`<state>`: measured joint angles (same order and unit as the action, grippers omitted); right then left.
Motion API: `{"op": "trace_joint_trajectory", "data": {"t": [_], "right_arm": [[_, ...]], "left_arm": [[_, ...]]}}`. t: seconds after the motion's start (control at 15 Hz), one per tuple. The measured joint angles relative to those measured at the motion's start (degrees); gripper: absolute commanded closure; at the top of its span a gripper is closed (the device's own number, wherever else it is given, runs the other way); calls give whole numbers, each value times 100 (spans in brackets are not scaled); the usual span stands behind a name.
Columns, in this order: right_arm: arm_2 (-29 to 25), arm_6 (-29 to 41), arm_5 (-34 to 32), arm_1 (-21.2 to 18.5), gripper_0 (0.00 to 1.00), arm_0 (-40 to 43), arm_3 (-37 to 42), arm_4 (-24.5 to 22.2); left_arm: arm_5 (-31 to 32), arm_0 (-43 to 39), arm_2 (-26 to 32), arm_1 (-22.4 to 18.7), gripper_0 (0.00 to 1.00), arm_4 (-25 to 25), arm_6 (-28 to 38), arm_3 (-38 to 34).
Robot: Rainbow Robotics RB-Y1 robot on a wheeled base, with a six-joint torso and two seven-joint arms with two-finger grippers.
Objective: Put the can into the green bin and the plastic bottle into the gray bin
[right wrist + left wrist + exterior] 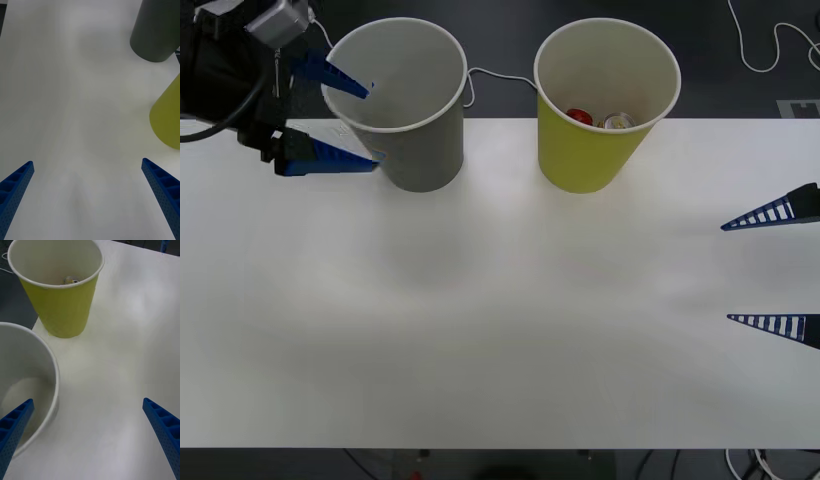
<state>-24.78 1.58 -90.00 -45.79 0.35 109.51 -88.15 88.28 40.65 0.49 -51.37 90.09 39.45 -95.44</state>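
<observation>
— Where's the can?
— Down inside the green bin, beside a gold-topped can.
— And the left gripper?
— Spread wide at the gray bin rim — likely just emptied. No bottle visible inside.
— Right gripper?
— Parked well above the table, likewise open.

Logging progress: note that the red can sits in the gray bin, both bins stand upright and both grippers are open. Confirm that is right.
Not quite. The front view shows the can lying inside the green bin, not the gray bin. The rest holds: both bins stand upright, and the left gripper and right gripper are open.
</observation>
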Motion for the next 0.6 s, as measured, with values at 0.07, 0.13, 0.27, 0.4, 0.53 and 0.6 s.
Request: {"op": "trace_joint_trajectory", "data": {"t": [0.07, 0.13, 0.27, 0.4, 0.53, 0.6], "right_arm": [[0, 0, 0, 0, 0, 0, 0, 0], [0, 0, 0, 0, 0, 0, 0, 0], [0, 0, 0, 0, 0, 0, 0, 0], [0, 0, 0, 0, 0, 0, 0, 0], [0, 0, 0, 0, 0, 0, 0, 0], [0, 0, 0, 0, 0, 0, 0, 0]], "left_arm": [[59, -202, 126, -50, 0, -94, -262, -4], [124, -414, 262, -100, 0, -187, -523, -8], [171, -835, 540, -135, 0, -307, -1016, -36], [173, -1252, 735, -155, 0, -418, -1510, -53], [173, -1640, 838, -197, 0, -528, -2032, -54], [173, -1784, 868, -229, 0, -552, -2249, -54]]}}
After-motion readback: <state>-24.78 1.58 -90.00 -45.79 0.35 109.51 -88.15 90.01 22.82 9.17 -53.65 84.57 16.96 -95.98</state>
